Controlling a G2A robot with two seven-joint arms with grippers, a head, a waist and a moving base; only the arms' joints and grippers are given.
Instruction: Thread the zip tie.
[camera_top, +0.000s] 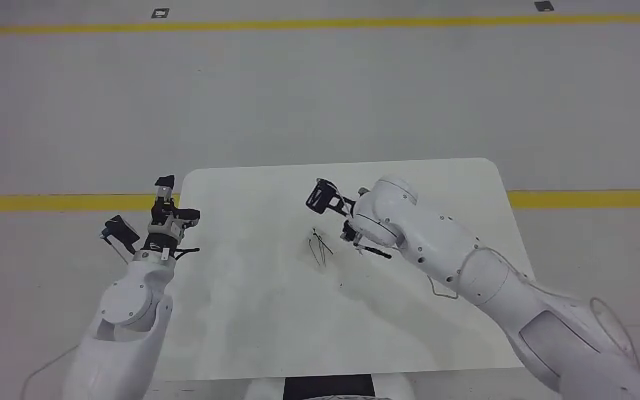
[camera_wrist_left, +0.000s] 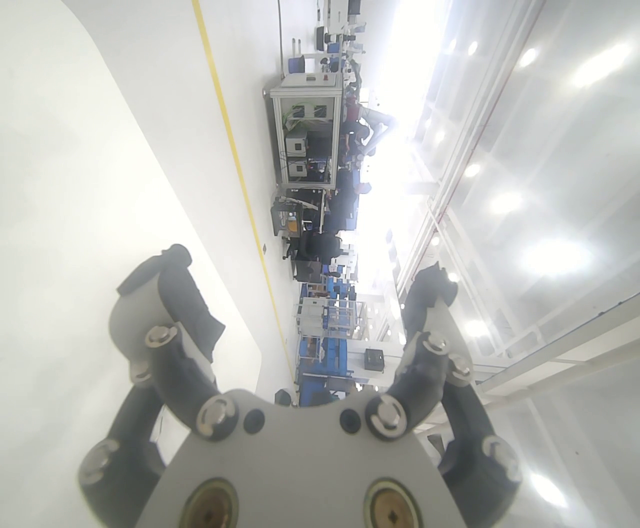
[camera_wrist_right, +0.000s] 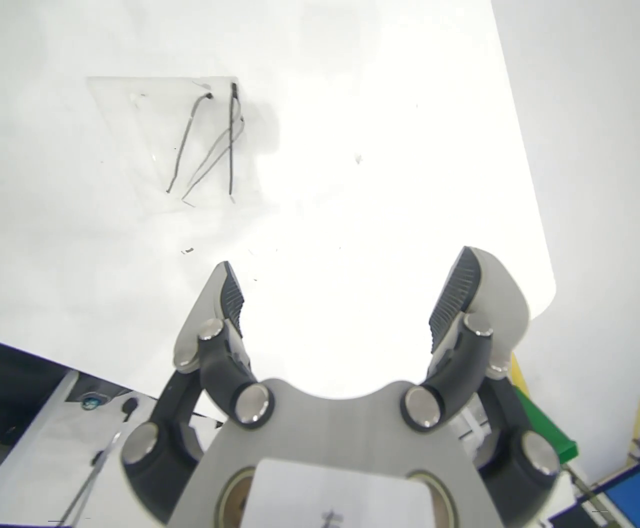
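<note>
Across the lower middle of the top view spreads the white rounded-corner counter (camera_top: 250, 320), with the white right arm (camera_top: 440, 250) running from the lower right to frame centre, its jaws wide apart, and the white left arm (camera_top: 130, 305) at the lower left by the counter's left edge, its jaws also parted. At that view's centre, just left of the right arm's wrist, a clear plastic bag (camera_wrist_right: 125, 130) lies on the counter, holding the thin black zip ties (camera_wrist_right: 231, 140).

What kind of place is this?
Probably a large industrial hall or robotics workshop: yellow lines mark the bare floor, an open equipment cabinet stands farther off, and rows of ceiling lights run high overhead.
</note>
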